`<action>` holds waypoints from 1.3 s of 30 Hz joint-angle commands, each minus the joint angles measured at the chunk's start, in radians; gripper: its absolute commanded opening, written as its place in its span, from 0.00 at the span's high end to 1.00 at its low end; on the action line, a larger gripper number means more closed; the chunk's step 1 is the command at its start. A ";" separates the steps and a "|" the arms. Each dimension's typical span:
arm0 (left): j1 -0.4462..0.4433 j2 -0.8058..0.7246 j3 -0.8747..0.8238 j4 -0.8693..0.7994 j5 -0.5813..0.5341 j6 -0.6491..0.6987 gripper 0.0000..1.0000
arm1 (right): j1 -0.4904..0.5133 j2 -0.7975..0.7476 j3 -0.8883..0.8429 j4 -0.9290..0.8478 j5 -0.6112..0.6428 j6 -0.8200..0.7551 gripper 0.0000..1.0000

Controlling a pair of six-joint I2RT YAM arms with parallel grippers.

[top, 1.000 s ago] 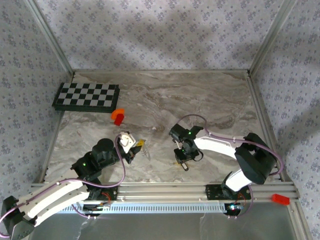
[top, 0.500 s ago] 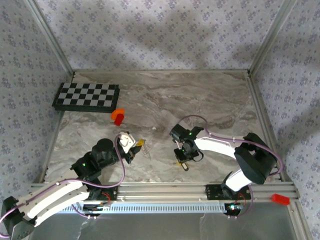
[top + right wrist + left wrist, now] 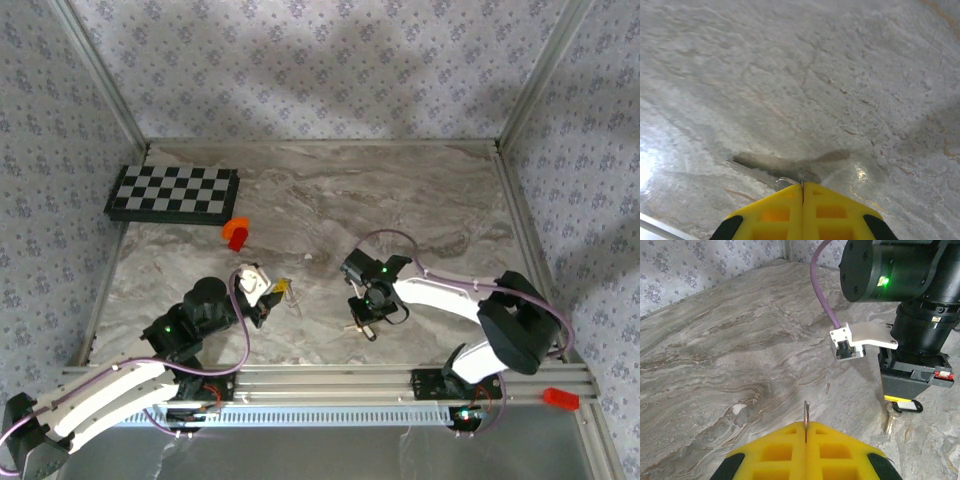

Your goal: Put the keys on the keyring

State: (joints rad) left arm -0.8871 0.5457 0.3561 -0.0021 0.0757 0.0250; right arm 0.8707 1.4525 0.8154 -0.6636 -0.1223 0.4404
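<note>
On the near half of the marble table (image 3: 420,200), right of centre: right gripper (image 3: 365,326), pointed down at the surface, yellow fingertips pressed together.

- Item 1, key (image 3: 756,172). Thin silver blade lying flat on the marble. It runs out to the left from the tip of the right gripper in the right wrist view, and its near end passes under the closed seam of the pads. The head is hidden by the fingers. The right gripper is clamped on it. In the left wrist view the blade shows as a short pale sliver reaching the table just below that gripper's tip.

- Item 2, keyring (image 3: 806,419). Thin grey metal wire, seen edge-on, standing upright out of the seam between the left gripper's yellow pads. The left gripper (image 3: 806,429) is closed tight and pinches it. The rest of the loop and any chain are too fine to make out.

- Relation. From above, the left gripper sits left of centre, its tip aimed toward the right gripper. The two tips are near each other but apart, with bare marble between them. Key and keyring are not touching, and the key is not threaded on the loop.

- Other contents. Checkerboard (image 3: 172,192) at the far left of the table. Orange-red block (image 3: 237,233) just in front of its right end, well apart from both grippers.
</note>
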 commanded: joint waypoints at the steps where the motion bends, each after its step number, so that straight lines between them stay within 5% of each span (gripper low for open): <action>1: -0.012 -0.025 0.033 0.036 0.029 -0.012 1.00 | 0.035 -0.078 -0.007 0.024 0.046 -0.042 0.99; 9: -0.049 -0.015 0.089 0.008 0.053 -0.037 1.00 | 0.091 -0.340 -0.030 0.193 0.057 -0.185 1.00; 17: -0.087 -0.001 0.198 -0.048 0.184 -0.042 1.00 | 0.134 -0.595 -0.085 0.423 -0.172 -0.416 1.00; 25: -0.105 0.043 0.295 -0.103 0.213 -0.029 1.00 | 0.125 -0.683 -0.055 0.391 -0.301 -0.534 1.00; 39: -0.136 0.109 0.342 -0.075 0.222 -0.035 1.00 | 0.075 -0.756 -0.062 0.374 -0.247 -0.513 1.00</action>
State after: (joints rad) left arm -1.0134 0.6582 0.6472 -0.1089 0.2771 -0.0059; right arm 0.9585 0.6968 0.7437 -0.2630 -0.3965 -0.0792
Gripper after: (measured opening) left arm 0.052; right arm 0.062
